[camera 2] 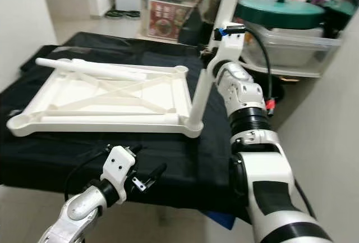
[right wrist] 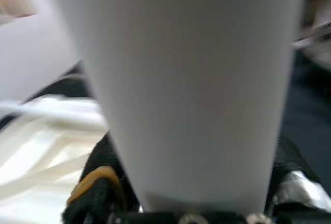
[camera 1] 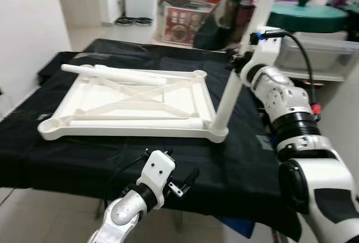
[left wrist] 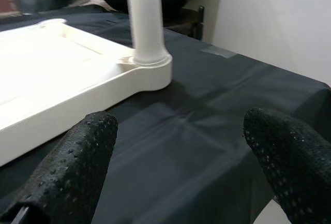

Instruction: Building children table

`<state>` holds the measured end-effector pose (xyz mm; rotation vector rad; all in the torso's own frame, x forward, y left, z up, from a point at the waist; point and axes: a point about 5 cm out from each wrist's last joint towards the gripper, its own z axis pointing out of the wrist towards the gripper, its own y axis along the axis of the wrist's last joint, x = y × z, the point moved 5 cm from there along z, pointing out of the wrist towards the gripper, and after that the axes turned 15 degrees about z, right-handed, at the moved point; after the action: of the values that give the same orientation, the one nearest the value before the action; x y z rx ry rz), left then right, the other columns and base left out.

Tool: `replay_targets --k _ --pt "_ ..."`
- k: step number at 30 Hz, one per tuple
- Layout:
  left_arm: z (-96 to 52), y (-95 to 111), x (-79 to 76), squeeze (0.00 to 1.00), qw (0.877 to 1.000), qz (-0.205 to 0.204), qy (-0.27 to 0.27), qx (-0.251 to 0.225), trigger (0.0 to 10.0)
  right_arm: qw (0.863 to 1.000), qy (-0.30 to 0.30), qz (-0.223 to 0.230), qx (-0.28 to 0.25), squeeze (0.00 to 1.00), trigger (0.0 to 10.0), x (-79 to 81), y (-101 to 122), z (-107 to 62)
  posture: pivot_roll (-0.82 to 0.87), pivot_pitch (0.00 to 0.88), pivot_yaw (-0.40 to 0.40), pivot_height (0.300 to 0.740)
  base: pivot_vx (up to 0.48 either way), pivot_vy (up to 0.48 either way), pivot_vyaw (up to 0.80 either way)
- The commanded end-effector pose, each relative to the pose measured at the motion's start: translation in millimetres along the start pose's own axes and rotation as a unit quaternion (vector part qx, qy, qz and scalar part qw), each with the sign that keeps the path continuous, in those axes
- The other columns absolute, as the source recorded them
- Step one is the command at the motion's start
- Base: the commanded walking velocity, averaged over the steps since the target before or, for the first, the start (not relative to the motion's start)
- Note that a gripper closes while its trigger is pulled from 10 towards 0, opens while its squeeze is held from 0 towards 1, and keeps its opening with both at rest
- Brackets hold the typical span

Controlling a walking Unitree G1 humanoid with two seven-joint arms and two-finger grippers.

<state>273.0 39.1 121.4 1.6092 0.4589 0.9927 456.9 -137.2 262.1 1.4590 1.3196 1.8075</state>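
We see the white tabletop of the children's table lying upside down on a black cloth that covers the work surface, its underside ribs forming an X between the four corner sockets. One white leg stands upright, slightly tilted, in the corner socket nearest the robot's right side. A second leg lies loose across the far edge of the tabletop. Our right gripper is raised beside the cloth and closed around the standing leg well above the socket; in the right wrist view the leg's white shaft sits between the two black fingers, which press against it on either side. Our left gripper hovers low at the near edge of the cloth, well apart from the tabletop, its two black fingers spread wide with nothing between them; the left wrist view looks past them at the socketed foot of the upright leg. Behind the table we note an orange-lidded storage bin and a dark green lidded pot resting on a clear plastic box.
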Motion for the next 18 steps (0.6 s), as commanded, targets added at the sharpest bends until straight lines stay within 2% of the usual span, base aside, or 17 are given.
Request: replay_targets --k 1,2,3,4,5,6,7,8,9,11,13,18 --pt "0.5 -2 -2.7 0.00 1.000 0.001 -0.003 0.004 10.0 0.989 0.139 0.009 0.050 0.00 10.0 45.5 -14 -0.4 0.13 0.029 -0.095 0.740 0.000 0.000 0.00" --pt "0.5 -2 -2.7 0.00 1.000 0.001 -0.003 0.004 10.0 0.989 0.139 0.009 0.050 0.00 10.0 45.5 -14 -0.4 0.13 0.029 -0.095 0.740 0.000 0.000 0.00" --pt "0.6 -2 -2.6 0.00 1.000 0.000 -0.003 0.004 10.0 0.973 0.220 0.002 0.063 0.00 10.0 63.9 -12 -13.1 0.13 0.030 -0.093 0.740 0.000 0.000 0.00" --pt "0.6 -2 -2.6 0.00 1.000 0.000 -0.003 0.004 10.0 0.973 0.220 0.002 0.063 0.00 10.0 63.9 -12 -13.1 0.13 0.030 -0.093 0.740 0.000 0.000 0.00" --pt "0.6 -1 -2.4 0.00 1.000 0.001 -0.002 0.003 10.0 0.924 0.369 -0.036 0.088 0.00 10.0 91.9 -12 -47.7 0.13 0.030 -0.093 0.740 0.000 0.000 0.00" --pt "0.6 -1 -2.4 0.00 1.000 0.001 -0.002 0.003 10.0 0.904 0.414 -0.051 0.095 0.00 10.0 98.1 -13 -61.0 0.13 0.031 -0.097 0.740 0.000 0.000 0.00" --pt "0.6 -1 -2.4 0.00 1.000 0.001 -0.002 0.003 10.0 0.904 0.414 -0.051 0.095 0.00 10.0 98.1 -13 -61.0 0.13 0.031 -0.097 0.740 0.000 0.000 0.00" --pt "0.5 -1 -1.9 0.00 1.000 0.001 -0.001 0.003 10.0 0.883 0.456 -0.048 0.102 0.00 10.0 100.1 -8 -75.2 0.13 0.033 -0.099 0.740 0.000 0.000 0.00" --pt "0.5 -1 -1.9 0.00 1.000 0.001 -0.001 0.003 10.0 0.883 0.456 -0.048 0.102 0.00 10.0 100.1 -8 -75.2 0.13 0.033 -0.099 0.740 0.000 0.000 0.00" --pt "0.4 -1 -1.7 0.00 1.000 0.001 0.000 0.003 10.0 0.871 0.478 -0.035 0.102 0.00 10.0 99.3 0 -82.7 0.13 0.033 -0.096 0.740 0.000 0.000 0.00" --pt "0.2 -1 -1.8 0.00 1.000 0.001 0.000 0.003 10.0 0.868 0.486 -0.032 0.100 0.00 10.0 98.8 2 -84.9 0.13 0.033 -0.096 0.740 0.000 0.000 0.00" --pt "0.3 -1 -1.3 0.00 1.000 0.001 0.000 0.003 10.0 0.864 0.492 -0.035 0.101 0.00 10.0 94.5 6 -86.9 0.13 0.036 -0.094 0.740 0.000 0.000 0.00"
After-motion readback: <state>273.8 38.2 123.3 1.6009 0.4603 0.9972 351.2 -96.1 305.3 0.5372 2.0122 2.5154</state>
